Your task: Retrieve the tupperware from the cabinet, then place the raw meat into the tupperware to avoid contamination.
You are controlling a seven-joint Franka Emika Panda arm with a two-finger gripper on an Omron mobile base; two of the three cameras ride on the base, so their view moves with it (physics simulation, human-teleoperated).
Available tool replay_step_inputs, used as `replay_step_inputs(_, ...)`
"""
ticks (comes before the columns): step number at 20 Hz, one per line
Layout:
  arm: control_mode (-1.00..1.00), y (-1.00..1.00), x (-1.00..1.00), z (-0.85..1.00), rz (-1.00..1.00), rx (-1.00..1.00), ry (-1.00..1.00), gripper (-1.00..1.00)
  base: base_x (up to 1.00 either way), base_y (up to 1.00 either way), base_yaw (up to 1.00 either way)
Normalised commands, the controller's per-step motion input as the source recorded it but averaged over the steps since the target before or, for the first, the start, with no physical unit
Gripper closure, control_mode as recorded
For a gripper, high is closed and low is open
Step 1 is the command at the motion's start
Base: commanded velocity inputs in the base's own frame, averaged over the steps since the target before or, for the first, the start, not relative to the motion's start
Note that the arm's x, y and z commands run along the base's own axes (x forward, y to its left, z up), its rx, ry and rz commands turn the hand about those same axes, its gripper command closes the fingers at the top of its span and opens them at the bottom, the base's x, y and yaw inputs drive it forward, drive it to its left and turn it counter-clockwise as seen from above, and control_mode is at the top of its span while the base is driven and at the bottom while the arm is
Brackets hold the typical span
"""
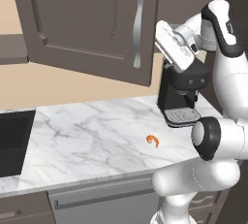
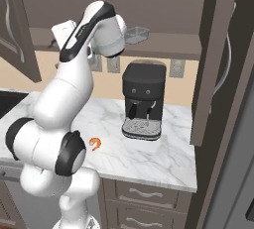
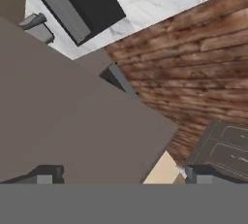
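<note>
The tupperware (image 2: 136,34), a small grey translucent container, sits on the brown inner shelf of the open cabinet (image 2: 163,45), above the coffee machine. On the marble counter the raw meat (image 1: 153,140) (image 2: 95,143) lies as a tiny orange curl, in front and to the left of the machine. My arm is raised, with the hand (image 1: 172,46) near the cabinet's lower edge, up to the left of the machine. In the hand view my gripper (image 3: 123,174) is open, its fingertips (image 3: 46,174) wide apart with nothing held. A flat brown cabinet surface (image 3: 72,121) lies close before them.
A black coffee machine (image 1: 181,92) (image 2: 144,99) stands at the counter's back. One open cabinet door with a silver handle (image 1: 139,29) hangs at the left, another door (image 2: 218,59) at the right. A dark sink (image 1: 12,140) is set into the counter's left end.
</note>
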Motion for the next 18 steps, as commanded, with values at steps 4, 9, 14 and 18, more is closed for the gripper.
replay_step_inputs(4,-1.0,0.35,0.0,-0.03,0.24,0.05,0.05,-1.0,0.0,0.0,0.0)
replay_step_inputs(9,-1.0,0.42,-0.05,0.0,0.2,0.04,0.04,-1.0,0.0,0.0,0.0)
replay_step_inputs(14,-1.0,0.44,-0.21,0.0,0.1,0.03,0.06,-1.0,0.0,0.0,0.0)
replay_step_inputs(18,-1.0,0.44,-0.38,-0.04,0.02,0.0,0.0,-1.0,0.0,0.0,0.0)
